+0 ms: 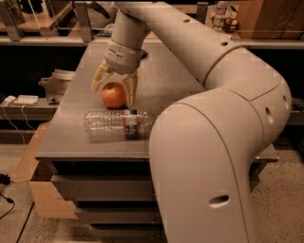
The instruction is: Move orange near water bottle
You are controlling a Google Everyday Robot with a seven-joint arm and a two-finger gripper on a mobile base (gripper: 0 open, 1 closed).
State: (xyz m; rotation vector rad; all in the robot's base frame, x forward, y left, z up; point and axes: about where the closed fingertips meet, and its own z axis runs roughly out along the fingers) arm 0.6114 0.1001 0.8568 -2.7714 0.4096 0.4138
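The orange (pixel 113 96) sits on the grey table top (pixel 166 80), left of centre. The water bottle (pixel 111 124) lies on its side just in front of the orange, a small gap between them. Its dark label band (pixel 131 125) is toward the right, and its right end is hidden behind my arm. My gripper (pixel 112 95) reaches down from above and straddles the orange. One finger (pixel 98 78) splays off to the orange's upper left, the other (pixel 130 92) runs down its right side. The gripper looks open.
My big pale arm (pixel 213 142) fills the right and the foreground and hides that part of the table. A cardboard box (pixel 28 161) stands on the floor at the left. Shelving (pixel 38 40) runs along the back, with small bottles (pixel 219 14) at the far right.
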